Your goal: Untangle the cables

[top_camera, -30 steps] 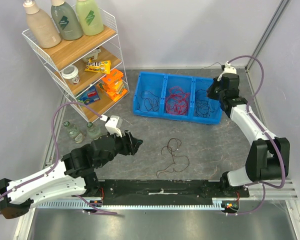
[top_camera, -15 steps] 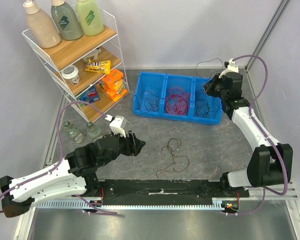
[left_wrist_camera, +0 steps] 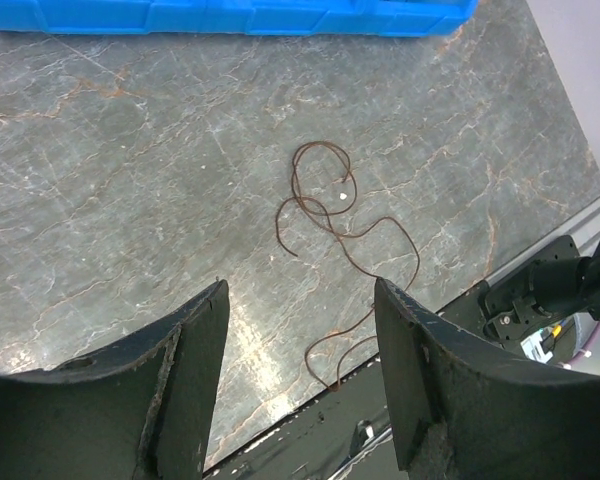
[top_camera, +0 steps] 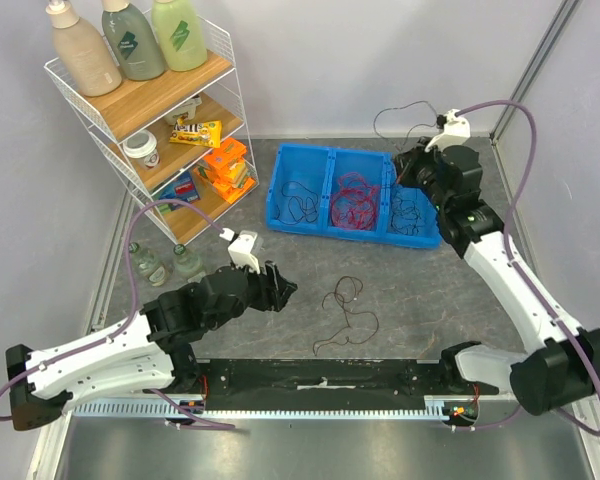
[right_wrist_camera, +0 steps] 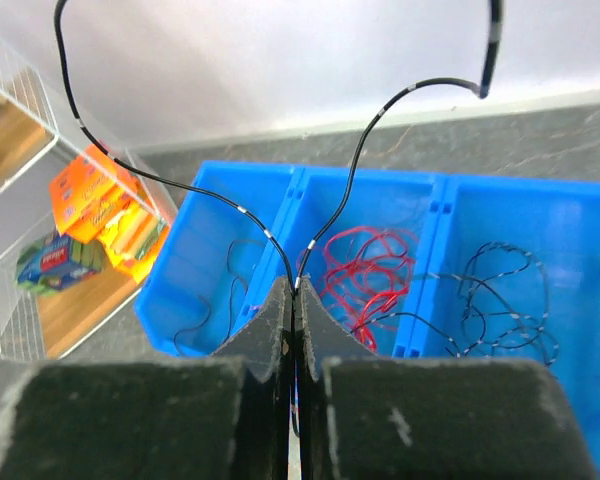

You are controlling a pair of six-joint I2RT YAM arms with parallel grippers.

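A thin brown cable (top_camera: 345,310) lies loose on the grey table, apart from the rest; it also shows in the left wrist view (left_wrist_camera: 325,205). My left gripper (top_camera: 285,285) is open and empty (left_wrist_camera: 300,288), well above the table just left of that cable. A blue three-compartment bin (top_camera: 327,226) holds black wires (right_wrist_camera: 230,290) on the left, red wires (right_wrist_camera: 370,262) in the middle and black wires (right_wrist_camera: 500,295) on the right. My right gripper (top_camera: 401,166) is shut (right_wrist_camera: 294,285) on a black banded cable (right_wrist_camera: 395,100), held above the bin; its two ends arc upward.
A white wire shelf (top_camera: 230,70) with bottles and snack boxes stands at the back left. Two small glass bottles (top_camera: 147,266) stand on the table beside it. A black rail (top_camera: 320,375) runs along the near edge. Grey walls close the back and right.
My right arm has swung left and up over the bin, lifting the black banded cable higher. My left gripper has crept right toward the brown cable, still open.
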